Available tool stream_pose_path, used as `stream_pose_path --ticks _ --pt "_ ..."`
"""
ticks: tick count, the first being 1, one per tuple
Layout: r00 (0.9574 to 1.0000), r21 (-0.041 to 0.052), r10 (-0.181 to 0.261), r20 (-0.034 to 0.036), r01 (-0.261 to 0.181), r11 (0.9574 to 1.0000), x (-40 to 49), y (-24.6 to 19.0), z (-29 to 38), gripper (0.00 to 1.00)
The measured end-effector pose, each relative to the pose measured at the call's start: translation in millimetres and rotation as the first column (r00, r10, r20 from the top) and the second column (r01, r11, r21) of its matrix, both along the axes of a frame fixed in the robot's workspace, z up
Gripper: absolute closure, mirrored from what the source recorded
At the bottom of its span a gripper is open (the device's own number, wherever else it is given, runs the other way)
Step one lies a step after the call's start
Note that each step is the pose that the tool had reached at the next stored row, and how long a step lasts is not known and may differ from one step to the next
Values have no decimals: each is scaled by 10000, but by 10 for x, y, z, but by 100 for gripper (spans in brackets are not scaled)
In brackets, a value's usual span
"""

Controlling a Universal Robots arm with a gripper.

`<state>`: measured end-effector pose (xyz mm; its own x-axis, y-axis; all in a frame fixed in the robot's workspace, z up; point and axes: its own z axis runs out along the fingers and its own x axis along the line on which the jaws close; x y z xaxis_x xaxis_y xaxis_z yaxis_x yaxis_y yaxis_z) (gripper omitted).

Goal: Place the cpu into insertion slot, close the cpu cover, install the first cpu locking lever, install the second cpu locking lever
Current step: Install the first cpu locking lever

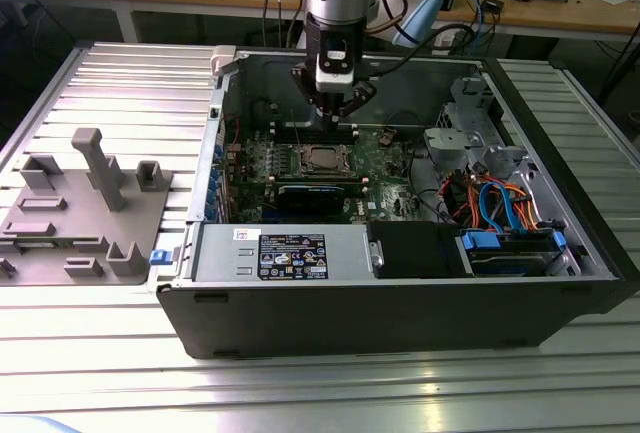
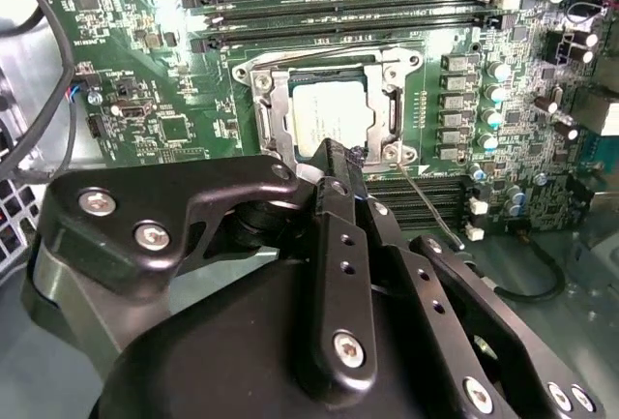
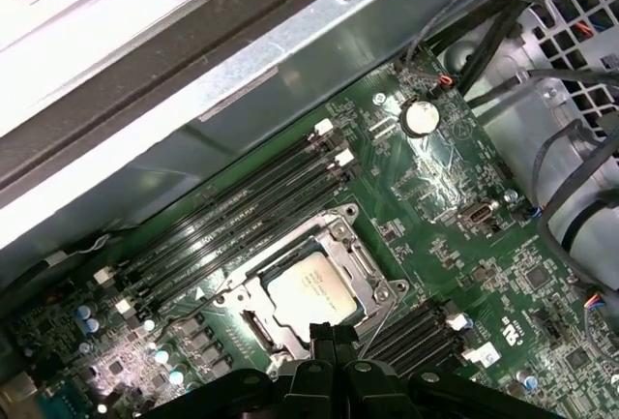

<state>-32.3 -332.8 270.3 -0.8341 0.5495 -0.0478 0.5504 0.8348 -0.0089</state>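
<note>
A: Where's the cpu (image 2: 329,114)?

B: Just ahead of the end effector (image 2: 338,153) and below it, lying flat in the insertion slot (image 2: 379,114). The cpu cover (image 2: 276,114) looks folded down around it, with the silver face showing through the window.

A: And the end effector's fingers?

B: Pressed together, with nothing between them that I can see. Their tips hover a few centimetres above the cover, touching nothing.

A: How would these parts handle?

B: The chip is light, stiff and smooth-faced. I'd judge the contacts beneath it fragile, so hold it by the edges only and don't slide it. The cover is thin sheet metal, rigid but hinged, so push on the frame.

A: The levers?

B: One thin wire lever (image 2: 430,201) angles out beside the fingertips, over the motherboard (image 2: 145,100). It looks springy, slippery and narrow, probably best caught near its free end, where leverage is greatest. Another wire runs along the cover's far side, and I can't tell whether it is latched.
</note>
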Motion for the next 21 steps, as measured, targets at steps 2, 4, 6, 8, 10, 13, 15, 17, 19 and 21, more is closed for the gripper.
stream_pose_path --ticks 2,4,6,8,10,13,15,17,19,21 --pt "9999 0 157 0 -157 9999 0 0 0 89" --pt "9996 0 280 0 -280 9996 0 0 0 89" --pt "9989 1 459 0 -459 9989 0 0 0 89" --pt "9983 0 586 0 -586 9983 0 0 0 89" --pt "9973 0 734 0 -734 9973 0 0 0 89" --pt "9952 0 975 0 -975 9952 0 0 0 89" --pt "9931 0 1171 0 -1171 9931 0 0 0 89" --pt "9909 0 1348 0 -1348 9909 0 0 0 89" --pt "9877 1 1565 0 -1565 9877 0 0 0 89" --pt "9846 0 1751 0 -1751 9846 0 0 0 89"
